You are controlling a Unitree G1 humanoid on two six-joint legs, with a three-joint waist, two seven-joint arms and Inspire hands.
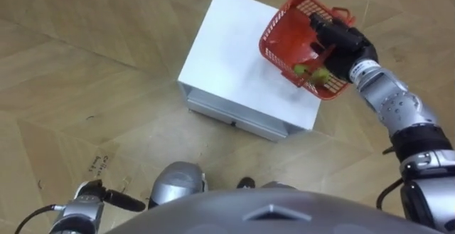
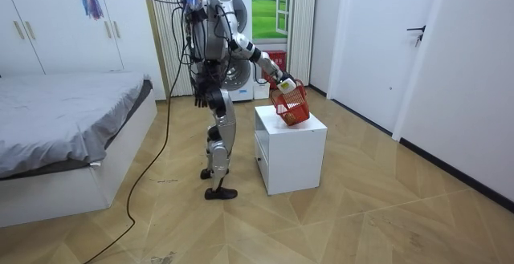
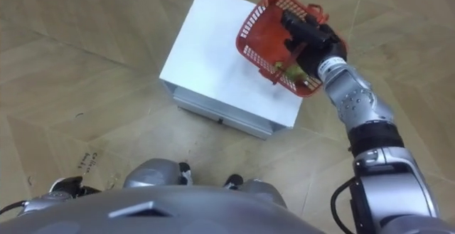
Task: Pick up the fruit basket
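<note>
Nearest, at lower left: left hand (image 1: 106, 199), hanging idle by the hip with fingers loosely straight and nothing in them. Left free, likely because a basket this light calls for one hand only.

Further right, on the parquet floor (image 1: 78, 84): small white counter (image 1: 227, 56) with a drawer front facing the robot, low enough to be reached from a standing pose close beside it, as seen in the room view.

Above the counter's far right corner: red fruit basket (image 1: 284, 40), tilted hard, mouth turned toward the head camera. Slanted that way, presumably, because held by its handle alone. Green fruit (image 1: 307, 70) slumped into the lowest corner, pressed against the mesh wall, as gravity would have it. Impossible to tell whether the basket's low edge clears the counter top or touches it.

Furthest right: right hand (image 1: 341, 40), dark fingers curled tight around the basket's handle, arm stretched forward from the shoulder. Judged as being set down; risk of fruit spilling out should the tilt grow.
</note>
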